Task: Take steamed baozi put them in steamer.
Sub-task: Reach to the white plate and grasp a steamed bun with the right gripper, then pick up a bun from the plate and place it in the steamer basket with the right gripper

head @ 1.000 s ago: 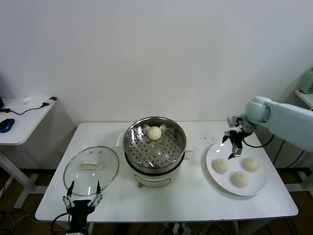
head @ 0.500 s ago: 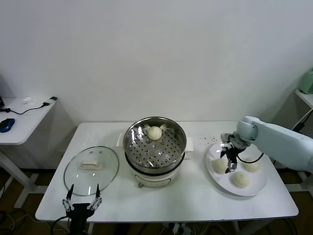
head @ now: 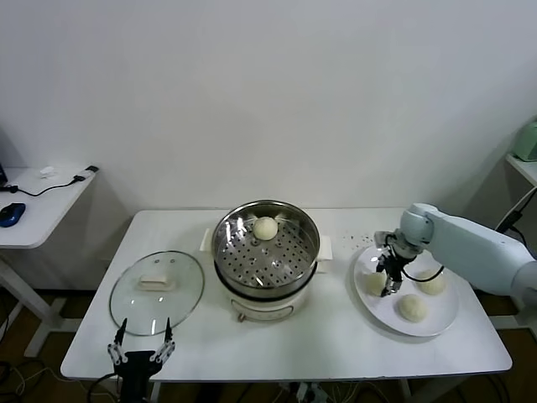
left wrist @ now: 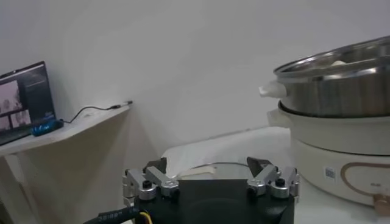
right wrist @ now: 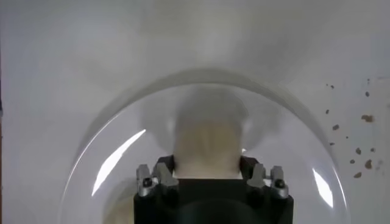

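Table (head: 336, 336): white, carries the steamer, the glass lid and the plate.
Steamer (head: 265, 252): shiny steel pot with a perforated floor on a white base, at the middle of the table; its rim and base also show close by in the left wrist view (left wrist: 341, 91).
Glass lid (head: 157, 291): lies flat on the table to the left of the steamer, white handle up.
Plate (head: 436, 323): round, white, on the right side of the table, well apart from the steamer.
Baozi in steamer (head: 265, 227): one bun on the basket floor, toward the far wall.
Baozi on plate: three buns; the front one (head: 412, 307), the right one (head: 434, 284), and the left one (head: 374, 282) under the right pincer.
Right pincer (head: 389, 280): down over the plate, fingers spread on either side of the left bun (right wrist: 206, 140), not closed on it.
Left pincer (head: 140, 348): at the table's front edge, below the lid, fingers spread, holding nothing.
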Available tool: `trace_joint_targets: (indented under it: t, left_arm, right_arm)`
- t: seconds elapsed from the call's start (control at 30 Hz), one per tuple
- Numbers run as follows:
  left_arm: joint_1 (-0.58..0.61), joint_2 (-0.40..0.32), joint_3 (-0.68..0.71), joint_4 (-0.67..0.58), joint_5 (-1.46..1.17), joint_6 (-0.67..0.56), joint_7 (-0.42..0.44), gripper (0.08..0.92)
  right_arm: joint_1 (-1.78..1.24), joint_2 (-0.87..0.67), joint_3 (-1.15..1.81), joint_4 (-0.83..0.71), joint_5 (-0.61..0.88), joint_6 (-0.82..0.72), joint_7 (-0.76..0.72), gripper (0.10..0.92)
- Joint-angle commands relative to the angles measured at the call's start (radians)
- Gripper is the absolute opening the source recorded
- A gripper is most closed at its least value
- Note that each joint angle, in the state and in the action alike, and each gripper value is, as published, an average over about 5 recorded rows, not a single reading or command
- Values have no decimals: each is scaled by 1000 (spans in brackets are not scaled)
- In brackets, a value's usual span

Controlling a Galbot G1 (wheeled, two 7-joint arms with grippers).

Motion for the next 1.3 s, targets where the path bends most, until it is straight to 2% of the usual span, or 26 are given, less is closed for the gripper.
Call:
trace_joint_targets:
  t: [0.03, 0.17, 0.3, 0.47, 0.6, 0.9, 1.13, 1.3]
  left_arm:
    - [-1, 1, -1, 2, -4, -3, 0, 823]
    - [-1, 1, 3, 2, -6, -6, 0, 823]
    - [0, 3, 10, -2, -6, -6, 0, 823]
    - [-7, 3, 19, -8, -19, 1, -7, 823]
    - [-6, 9, 25, -14, -26, 0, -6, 823]
    - [6, 36, 28, -23, -78, -4, 1, 823]
    - [23, 56, 17, -28, -97, -6, 6, 823]
    - [27, 59, 16, -28, -93, -12, 6, 823]
  right_arm:
    - [46, -12, -32, 22, 50, -9, 0, 603]
    - [194, -30, -145, 61, 166, -14, 2, 583]
    - [438, 4, -322, 82, 352, -8, -3, 571]
    - [700, 125, -512, 65, 630, -14, -2, 568]
    - [768, 237, -519, 63, 740, -44, -1, 568]
    - [725, 545, -496, 30, 890, -114, 97, 568]
    - [626, 732, -504, -40, 910, -148, 138, 568]
    - [570, 797, -551, -51, 910, -157, 159, 568]
